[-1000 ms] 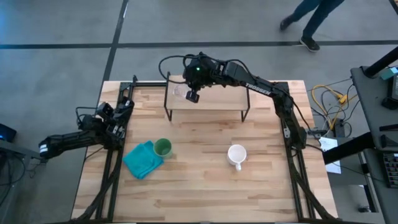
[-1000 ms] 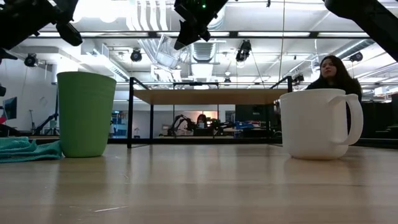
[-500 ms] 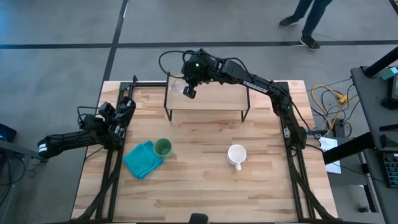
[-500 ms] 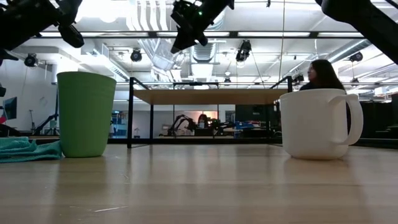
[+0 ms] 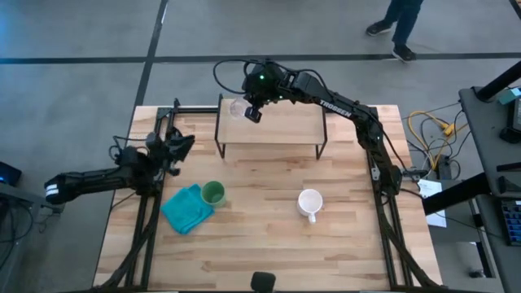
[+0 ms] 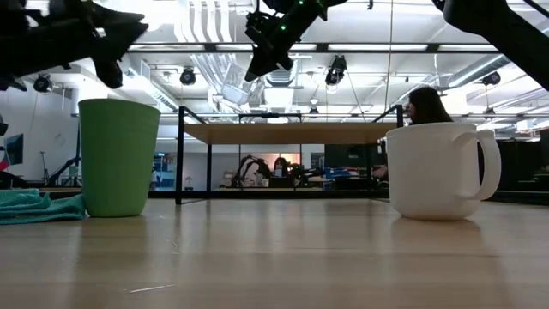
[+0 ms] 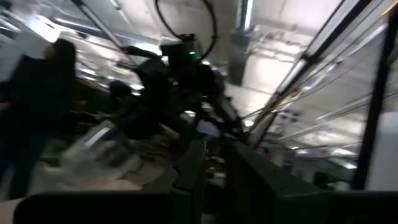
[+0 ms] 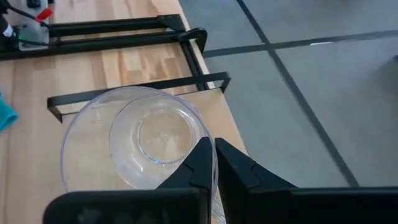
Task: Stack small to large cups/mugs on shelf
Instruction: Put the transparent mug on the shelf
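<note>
The right hand [image 5: 249,111] is clamped on the rim of the clear glass cup [image 5: 237,108], holding it in the air over the far left corner of the shelf [image 5: 281,129]; in the right wrist view its fingers [image 8: 205,163] pinch the cup [image 8: 138,144] wall between them, one inside and one outside, and the shelf's corner shows beneath the glass; from table height the cup [image 6: 233,93] hangs tilted above the board [image 6: 283,132], not touching it.

The green cup [image 5: 213,193] stands upright on the wooden surface [image 5: 260,244], in front of the shelf's left end and touching the teal cloth [image 5: 186,208] crumpled beside it; the white mug [image 5: 309,202] stands upright well apart to the right, its handle pointing toward the near edge; nothing rests on the shelf top, and neither vessel lies under the right arm.

The left hand [image 5: 180,145] hovers above the surface near its left edge, between the black frame rail and the green cup, holding nothing; whether its fingers are apart or together I cannot tell.

A person [image 6: 420,105] shows in the room behind the mug, and a person's legs [image 5: 399,24] cross the floor beyond the surface.
</note>
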`<state>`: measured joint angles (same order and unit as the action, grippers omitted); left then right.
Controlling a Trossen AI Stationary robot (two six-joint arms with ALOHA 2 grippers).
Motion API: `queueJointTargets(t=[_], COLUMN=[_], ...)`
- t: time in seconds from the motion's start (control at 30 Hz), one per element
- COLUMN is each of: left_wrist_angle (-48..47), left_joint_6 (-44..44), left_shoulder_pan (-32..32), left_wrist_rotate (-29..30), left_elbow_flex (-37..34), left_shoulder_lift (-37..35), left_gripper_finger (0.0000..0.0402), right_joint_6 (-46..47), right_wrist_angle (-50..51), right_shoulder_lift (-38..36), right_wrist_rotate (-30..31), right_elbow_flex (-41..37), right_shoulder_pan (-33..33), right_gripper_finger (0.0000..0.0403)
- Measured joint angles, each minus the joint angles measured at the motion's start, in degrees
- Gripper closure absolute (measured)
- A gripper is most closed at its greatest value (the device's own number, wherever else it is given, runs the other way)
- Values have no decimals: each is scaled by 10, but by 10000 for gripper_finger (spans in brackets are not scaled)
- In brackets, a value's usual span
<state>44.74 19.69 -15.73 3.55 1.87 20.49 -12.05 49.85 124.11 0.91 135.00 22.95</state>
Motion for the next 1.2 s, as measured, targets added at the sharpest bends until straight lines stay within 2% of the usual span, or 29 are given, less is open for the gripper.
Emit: queueJointTargets(t=[0.23,0.43,0.53,0.6,0.77,0.83,0.93,1.2], left_wrist_angle=[8,11,-3,-69,-300,-337,-337,-351], left_joint_6=[-88,-111,-169,-195,-200,-201,-201,-140], left_shoulder_pan=[0,-1,-4,-10,-43,-58,-82,-106], left_wrist_rotate=[116,120,119,121,167,168,164,90], left_elbow_flex=[43,106,157,198,311,339,367,360], left_shoulder_lift=[76,155,200,225,266,278,291,338], left_gripper_finger=[338,338,338,338,338,338,338,338], right_joint_6=[-5,-2,-2,8,31,39,51,63], right_wrist_angle=[-5,-19,0,7,14,15,28,36], right_shoulder_lift=[0,-1,-1,-1,-1,-1,-1,-1], right_wrist_rotate=[-53,-61,-71,-71,-71,-71,-71,-71], right_elbow_flex=[-1,-1,-1,-1,-1,-1,-1,-1], right_shoulder_pan=[8,12,11,11,11,11,11,11], right_gripper_finger=[394,394,394,394,394,394,394,394])
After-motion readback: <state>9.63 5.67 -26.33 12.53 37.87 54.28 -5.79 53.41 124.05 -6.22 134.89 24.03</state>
